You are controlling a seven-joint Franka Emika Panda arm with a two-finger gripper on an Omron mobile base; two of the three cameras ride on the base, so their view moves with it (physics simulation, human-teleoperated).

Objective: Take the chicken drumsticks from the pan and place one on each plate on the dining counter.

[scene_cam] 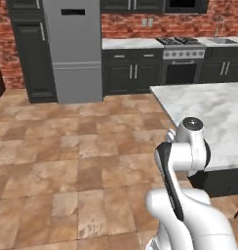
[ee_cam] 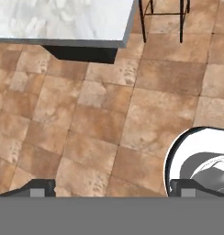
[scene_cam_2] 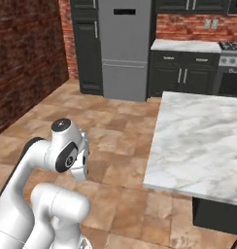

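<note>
Arm (scene_cam: 182,161) folded tight over its base beside the surface (scene_cam: 213,112), upper joint cap at about the height of the marble edge, elbow bent sharply, forearm dropping back down toward the floor (scene_cam: 67,156). In the right base view the arm (scene_cam_2: 62,155) sits well apart from the marble corner, floor between them, wrist tucked under the top joint. Hand (ee_cam: 111,188) points down at the floor tiles, not at the marble; its two fingertips (ee_cam: 38,189) sit far apart at the bottom of the hand view, spread wide, nothing between them. Hand view: corner of the surface (ee_cam: 63,23) at top left with its dark base under it, thin dark stool legs (ee_cam: 162,20) just past that corner.

Surface top is bare white-grey marble on the part in view. Drumsticks, pan and plates: cannot tell where they are from these frames. Beyond the surface, along the brick wall: grey fridge (scene_cam: 72,49), dark cabinets (scene_cam: 133,71), stove (scene_cam: 182,61), and a sink (scene_cam: 221,41) at the far end. Arm is nearer the surface corner than the fridge
</note>
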